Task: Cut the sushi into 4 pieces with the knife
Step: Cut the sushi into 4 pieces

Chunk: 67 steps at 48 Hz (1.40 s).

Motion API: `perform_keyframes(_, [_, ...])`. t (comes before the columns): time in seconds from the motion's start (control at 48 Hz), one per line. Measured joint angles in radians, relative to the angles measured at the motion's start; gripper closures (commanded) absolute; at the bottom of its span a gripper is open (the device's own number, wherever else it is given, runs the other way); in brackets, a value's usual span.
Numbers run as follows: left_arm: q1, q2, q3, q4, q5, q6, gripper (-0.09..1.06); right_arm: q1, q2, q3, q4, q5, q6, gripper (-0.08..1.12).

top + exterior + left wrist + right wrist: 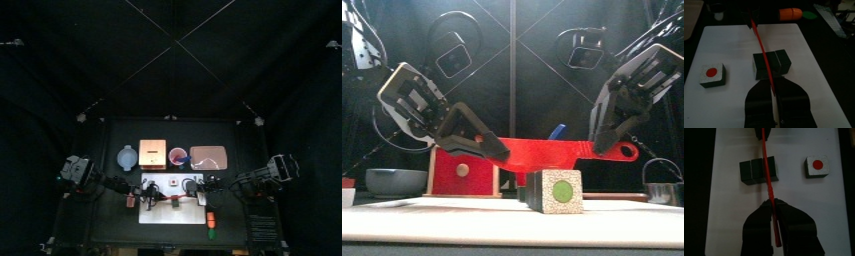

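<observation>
Board [731, 45] — wrist views show knife [761, 42] across roll [782, 62], piece [712, 75] apart.

Across the back of the table [201, 135] stand a blue-grey bowl [127, 156], a pale wooden box [152, 155] with a red drawer front [462, 170], a red cup [178, 155] and a flat pink tray [209, 157] — in that order, left to right. An orange toy food [791, 13] lies apart from them.
</observation>
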Motion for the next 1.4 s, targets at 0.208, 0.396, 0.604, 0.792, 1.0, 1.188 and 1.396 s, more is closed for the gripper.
perform_keyframes(0.208, [-0.003, 0.028, -0.008, -0.005, 0.012, 0.0, 0.76, 0.003, 0.044, -0.002, 0.005, -0.02, 0.0, 0.95])
perform_keyframes(0.396, [-0.002, 0.049, -0.021, -0.026, 0.069, 0.0, 0.76, 0.003, 0.08, -0.006, 0.011, -0.032, 0.0, 0.95])
perform_keyframes(0.604, [-0.003, 0.091, -0.043, -0.069, 0.107, 0.002, 0.76, 0.003, 0.114, -0.008, 0.012, -0.035, 0.0, 0.95])
perform_keyframes(0.792, [0.028, 0.098, -0.049, -0.072, 0.112, 0.002, 0.76, -0.003, 0.115, -0.008, 0.011, -0.035, 0.0, 0.95])
perform_keyframes(1.0, [0.092, 0.092, -0.046, -0.04, 0.117, 0.017, 0.76, -0.049, 0.115, -0.006, -0.015, -0.032, 0.0, 0.95])
perform_keyframes(1.188, [0.137, 0.077, -0.04, -0.011, 0.126, 0.032, 0.76, -0.084, 0.109, -0.006, -0.028, -0.028, -0.002, 0.95])
perform_keyframes(1.396, [0.15, 0.032, -0.04, 0.014, 0.146, 0.04, 0.76, -0.087, 0.087, -0.006, -0.029, -0.002, -0.002, 0.95])
